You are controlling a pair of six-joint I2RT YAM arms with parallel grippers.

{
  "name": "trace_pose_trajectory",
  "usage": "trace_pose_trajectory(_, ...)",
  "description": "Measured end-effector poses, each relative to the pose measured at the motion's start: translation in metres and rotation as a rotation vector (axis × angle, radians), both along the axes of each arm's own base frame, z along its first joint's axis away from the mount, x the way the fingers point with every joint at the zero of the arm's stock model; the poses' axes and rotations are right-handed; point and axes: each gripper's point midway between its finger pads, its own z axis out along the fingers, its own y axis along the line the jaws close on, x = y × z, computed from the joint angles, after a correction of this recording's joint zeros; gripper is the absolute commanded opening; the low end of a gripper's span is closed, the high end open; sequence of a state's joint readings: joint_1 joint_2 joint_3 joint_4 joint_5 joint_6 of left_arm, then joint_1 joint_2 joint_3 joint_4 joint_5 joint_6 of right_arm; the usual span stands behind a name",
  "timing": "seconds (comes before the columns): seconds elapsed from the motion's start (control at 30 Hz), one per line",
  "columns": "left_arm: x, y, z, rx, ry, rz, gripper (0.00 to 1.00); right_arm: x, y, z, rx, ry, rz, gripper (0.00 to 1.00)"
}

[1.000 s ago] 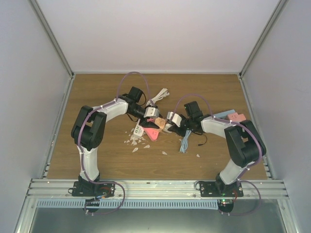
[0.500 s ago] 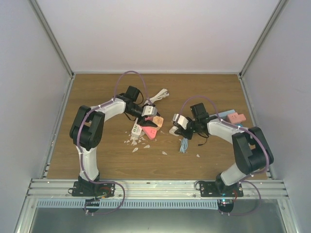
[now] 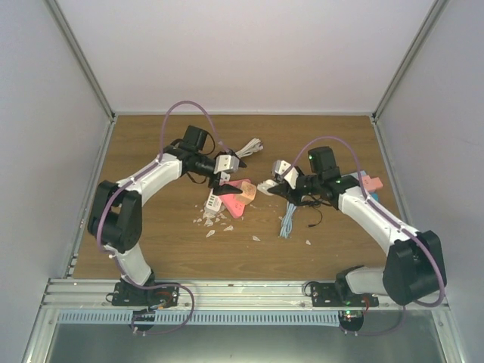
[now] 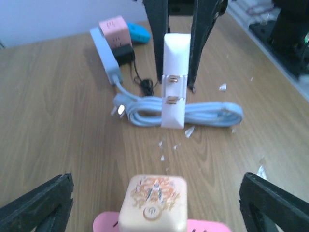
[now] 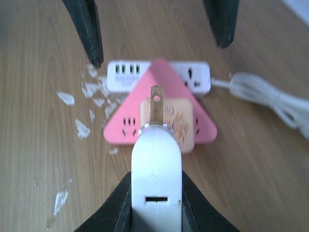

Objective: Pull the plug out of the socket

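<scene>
A pink triangular socket (image 3: 240, 198) lies mid-table with a cream cube adapter (image 4: 153, 200) standing on it. My right gripper (image 3: 272, 186) is shut on a white plug (image 5: 156, 169) and holds it above the table just right of the socket. The plug's brass prongs (image 5: 157, 104) are bare and point at the socket, apart from it. My left gripper (image 3: 221, 181) is wide open, its fingers (image 4: 41, 205) high above the cube and not touching it. In the left wrist view the plug (image 4: 174, 72) hangs between the right fingers.
A white power strip (image 5: 159, 75) lies against the socket's left side. A coiled pale cable (image 4: 193, 113) lies under the right gripper. White scraps (image 3: 215, 223) litter the wood. A pink block (image 3: 370, 181) and a grey strip (image 4: 107, 53) sit at the right, a white cable (image 3: 248, 147) at the back.
</scene>
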State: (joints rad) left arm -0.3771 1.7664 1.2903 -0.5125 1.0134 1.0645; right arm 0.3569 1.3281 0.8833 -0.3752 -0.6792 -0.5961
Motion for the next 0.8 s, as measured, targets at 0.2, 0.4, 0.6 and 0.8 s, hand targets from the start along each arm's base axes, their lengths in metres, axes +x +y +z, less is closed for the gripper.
trace_pose_trajectory(0.2,-0.026,0.002,0.049,-0.081,0.038,0.013,0.8,-0.006,0.014,0.062,0.13,-0.078,0.072,0.06)
trace_pose_trajectory(0.4,-0.046,-0.007,0.073,-0.122,0.117,0.021,0.74,-0.013,0.025,0.116,0.236,-0.143,0.158,0.09)
trace_pose_trajectory(0.6,-0.057,-0.018,0.088,-0.144,0.185,0.035,0.64,-0.034,0.036,0.132,0.298,-0.124,0.245,0.1)
trace_pose_trajectory(0.8,-0.061,-0.021,0.103,-0.174,0.189,0.046,0.49,-0.041,0.038,0.133,0.314,-0.097,0.27,0.1)
